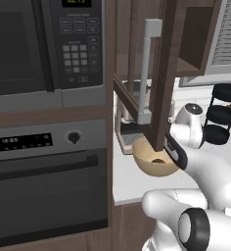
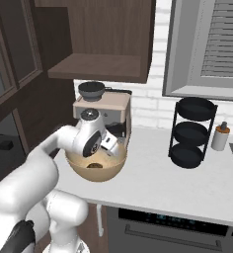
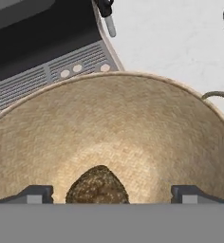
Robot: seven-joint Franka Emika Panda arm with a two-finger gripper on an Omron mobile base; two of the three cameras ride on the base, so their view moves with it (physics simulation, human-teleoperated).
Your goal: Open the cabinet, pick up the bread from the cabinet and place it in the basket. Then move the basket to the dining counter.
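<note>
The tan round basket [image 2: 96, 170] stands on the white worktop in front of the coffee machine. The small golden-brown bread [image 3: 97, 186] lies loose at the bottom of the basket [image 3: 133, 123], also seen as a dark lump, the bread [image 1: 158, 161]. My gripper [image 3: 112, 193] hangs open just above the basket's inside, one finger on each side of the bread and apart from it; in the right base view the gripper [image 2: 111, 147] dips over the basket rim. The dark brown cabinet [image 2: 98, 34] stands open, its door [image 1: 161, 73] swung out over the basket [image 1: 149, 166]. The dining counter is out of view.
A coffee machine [image 2: 103, 106] stands directly behind the basket. A black three-tier rack [image 2: 190, 133] and a small bottle [image 2: 220, 137] stand to the right on the worktop [image 2: 163, 183]. A microwave [image 1: 44, 44] and an oven [image 1: 44, 186] fill the left wall.
</note>
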